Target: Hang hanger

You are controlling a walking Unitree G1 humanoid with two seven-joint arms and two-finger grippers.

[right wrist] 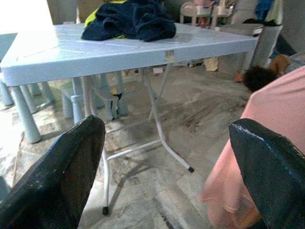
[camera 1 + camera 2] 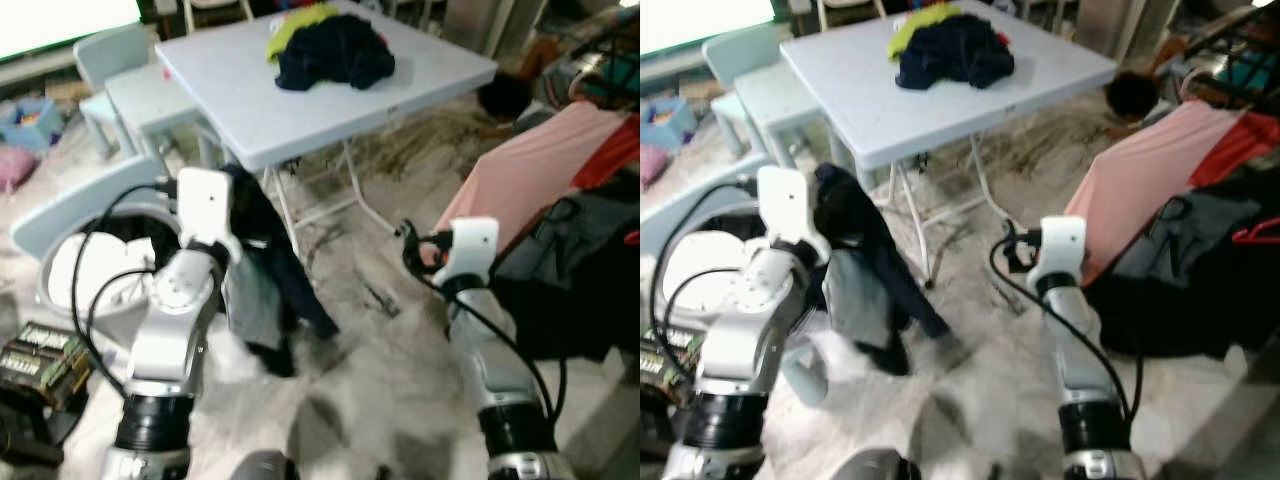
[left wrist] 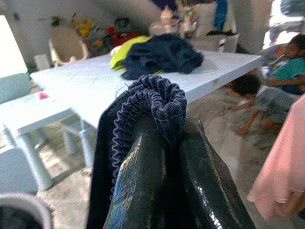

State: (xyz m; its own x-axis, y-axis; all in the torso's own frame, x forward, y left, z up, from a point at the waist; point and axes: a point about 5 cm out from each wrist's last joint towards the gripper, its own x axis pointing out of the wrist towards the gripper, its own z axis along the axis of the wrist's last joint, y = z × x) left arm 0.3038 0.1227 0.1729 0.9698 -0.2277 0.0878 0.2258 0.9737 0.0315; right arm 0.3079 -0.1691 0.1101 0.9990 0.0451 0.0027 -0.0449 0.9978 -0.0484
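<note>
**Left hand grips a dark garment; right hand open and empty**

At far left a white basket (image 2: 60, 262) sits on the floor, with a pale small chair (image 2: 112, 62) behind it. The left hand (image 3: 164, 157) is raised in front of the bench (image 2: 290, 110), its two fingers (image 3: 143, 176) closed tight on a dark blue garment (image 2: 275, 290). The ribbed hem of the cloth bunches over the fingertips, and the rest hangs straight down below the hand toward the floor, with a grey part showing on its left side. No hanger can be made out in the cloth; whether one is inside it cannot be told.

On the bench top lies a heap of dark clothes (image 2: 335, 52) with a yellow-green piece (image 2: 298, 22) beneath it.

The right hand (image 1: 171, 162) is held up to the right of the bench's folding legs, fingers (image 1: 62, 176) spread wide apart with nothing between them. Just beside it on the right hangs a pink cloth (image 2: 535, 175), with dark clothes (image 2: 570, 290) below it and a red hanger (image 2: 1255, 232) near the far right edge, well apart from both hands.
</note>
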